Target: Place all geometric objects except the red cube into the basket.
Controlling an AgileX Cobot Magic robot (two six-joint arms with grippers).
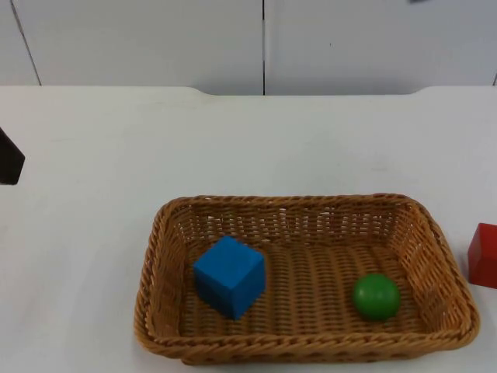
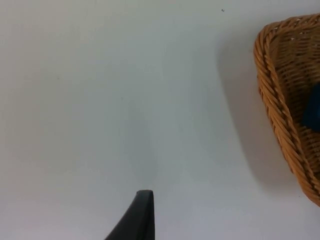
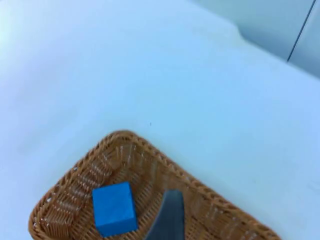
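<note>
**Inside the basket: both non-red shapes; red cube outside on the right**

Inside the wicker basket (image 1: 307, 346) sit the blue cube (image 1: 230, 276), toward its left half, and the green ball (image 1: 377, 296), toward its right half, well apart from each other. Red cube (image 1: 483, 256) stands on the white counter (image 1: 101, 155) just beside the basket's right wall, not touching it as far as the top view shows.

Judgement: task looks done. Every shape except the red one is already in the basket, and no other loose shape is visible on the counter.

Left pincer (image 1: 9, 158): a dark tip at the top view's left edge, over bare counter, well left of the basket. Its wrist view has the basket's left rim off to one side with a sliver of blue behind the weave. Cannot tell how far it is open; nothing visibly held.

Right pincer (image 3: 167, 220): its wrist view looks down on the basket from above, with one fingertip in front of the weave and the blue cube near it. Opening cannot be told there either; nothing visibly held.

Key relation: the only loose shape is the red cube, on the right arm's side, and it is the one to leave alone. If any move follows, it is probably a retreat, and the right arm should keep off the basket's right wall and that cube.
</note>
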